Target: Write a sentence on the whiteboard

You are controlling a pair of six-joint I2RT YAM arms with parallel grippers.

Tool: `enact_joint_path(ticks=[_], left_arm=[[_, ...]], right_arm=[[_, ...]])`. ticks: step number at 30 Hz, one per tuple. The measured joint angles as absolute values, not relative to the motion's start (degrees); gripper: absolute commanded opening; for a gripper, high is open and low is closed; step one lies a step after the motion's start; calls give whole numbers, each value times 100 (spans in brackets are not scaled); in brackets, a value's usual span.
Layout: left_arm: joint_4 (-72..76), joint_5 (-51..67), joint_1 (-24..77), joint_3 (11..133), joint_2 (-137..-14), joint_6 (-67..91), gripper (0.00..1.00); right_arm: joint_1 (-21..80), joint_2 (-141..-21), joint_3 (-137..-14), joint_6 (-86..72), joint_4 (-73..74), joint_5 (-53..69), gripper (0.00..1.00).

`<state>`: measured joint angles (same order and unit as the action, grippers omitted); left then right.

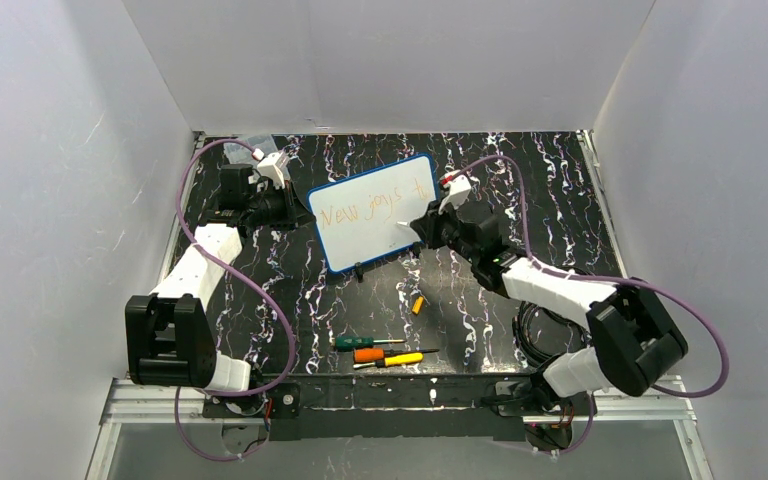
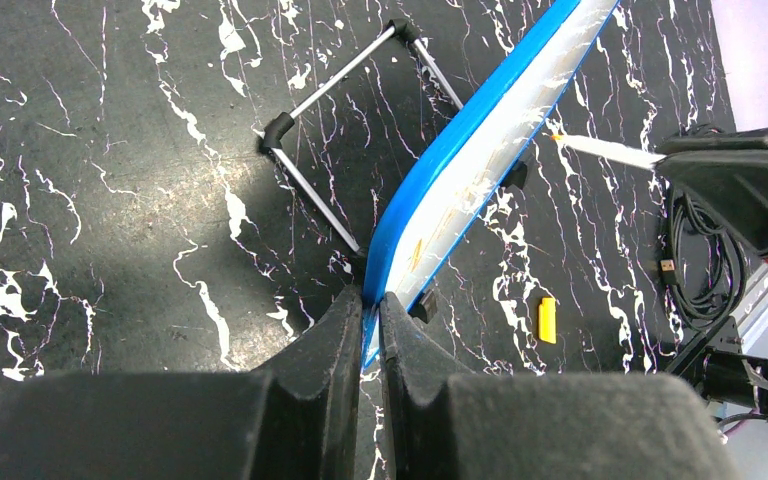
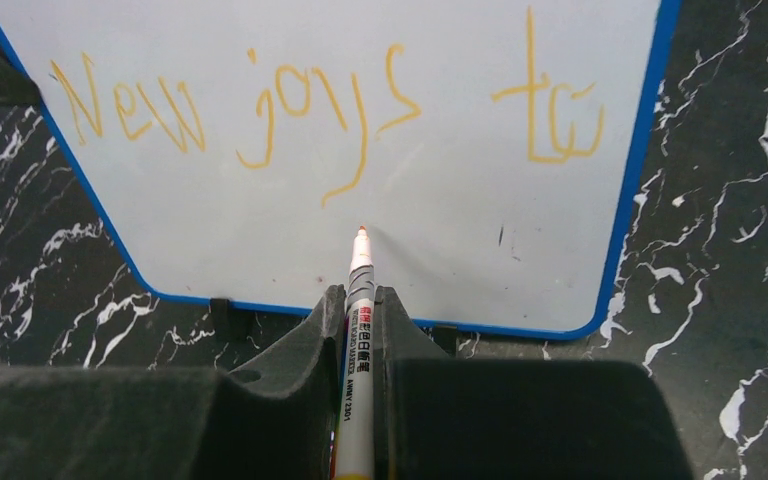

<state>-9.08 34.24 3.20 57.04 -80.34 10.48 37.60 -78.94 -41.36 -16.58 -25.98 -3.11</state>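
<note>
the whiteboard (image 1: 375, 210) is standing tilted on its small feet toward the far side of the table (image 1: 560, 200). the left gripper (image 2: 370, 300) is pinching its blue frame at the left edge, jaws narrow, steadying it. the right gripper (image 3: 360, 295) is clamping a white marker (image 3: 359, 265) lengthwise between its fingers. the marker is pointing at the board's face below the orange sentence (image 3: 300, 100), which is reading roughly "new joys to" in one line. the tip is sitting just under the tail of the "y"; from the wrist view i'm not able to say whether it is touching or hovering just off the surface.

the step in hand looks like starting a second line. to do it well, the marker is wanting light, even pressure, square to the face, since the board is only propped and could rock back. the left grip is doing the bracing, so it should be holding firm while strokes are running. starting further left would be leaving room for a whole word.
</note>
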Motion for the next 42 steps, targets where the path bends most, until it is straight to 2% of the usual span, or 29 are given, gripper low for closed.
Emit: enact_joint_path(ticks=[15, 42], left_arm=[[-908, 3385, 320, 5704, -8034, 1046, 0], [-908, 3380, 320, 5704, -8027, 1046, 0]], right_arm=[[3876, -8458, -4165, -1767, -2847, -563, 1], [4073, -8479, -4182, -1525, -3004, -709, 1]])
